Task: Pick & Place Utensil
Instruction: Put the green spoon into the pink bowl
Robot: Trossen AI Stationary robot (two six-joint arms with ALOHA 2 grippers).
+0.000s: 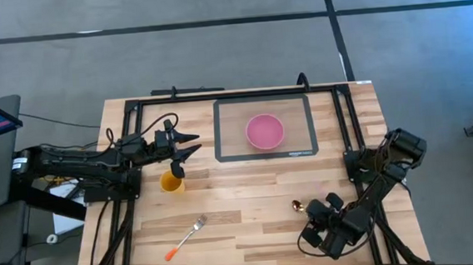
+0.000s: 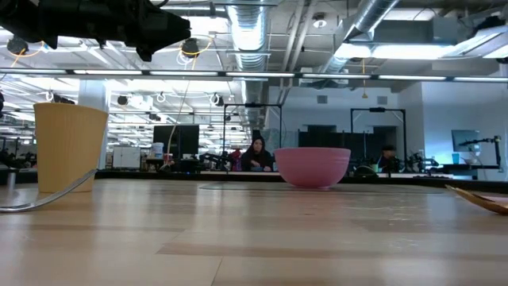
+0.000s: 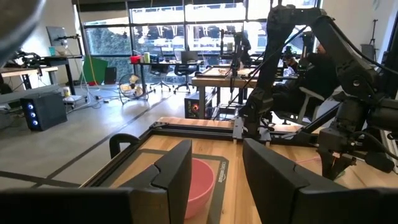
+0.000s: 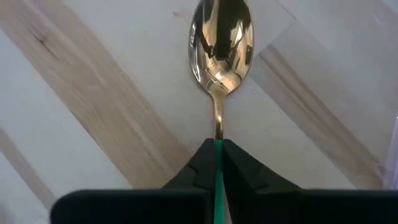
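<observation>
A spoon point(image 1: 297, 204) with a gold bowl point(image 4: 221, 43) and a green handle lies on the wooden table at the near right. My right gripper point(image 4: 217, 152) is shut on it. A fork point(image 1: 185, 239) with an orange handle lies at the near left. Left of centre stands a yellow cup point(image 1: 171, 182), and a pink bowl point(image 1: 264, 131) sits on a dark-edged mat point(image 1: 221, 154) at the far centre. My left gripper point(image 1: 194, 148) hangs open above the cup, raised off the table and touching nothing. My right gripper pinches the spoon's thin neck point(image 4: 218, 134) between its two fingers, just behind the gold bowl where the green handle begins. The fingers slant down from the table's near right side. The spoon's bowl lies on the table ahead of the fingertips.
A black metal frame point(image 1: 135, 114) runs round the far part of the table and down both sides. Bare wood lies between the fork and the spoon. Beyond the table is a room with desks, where people sit.
</observation>
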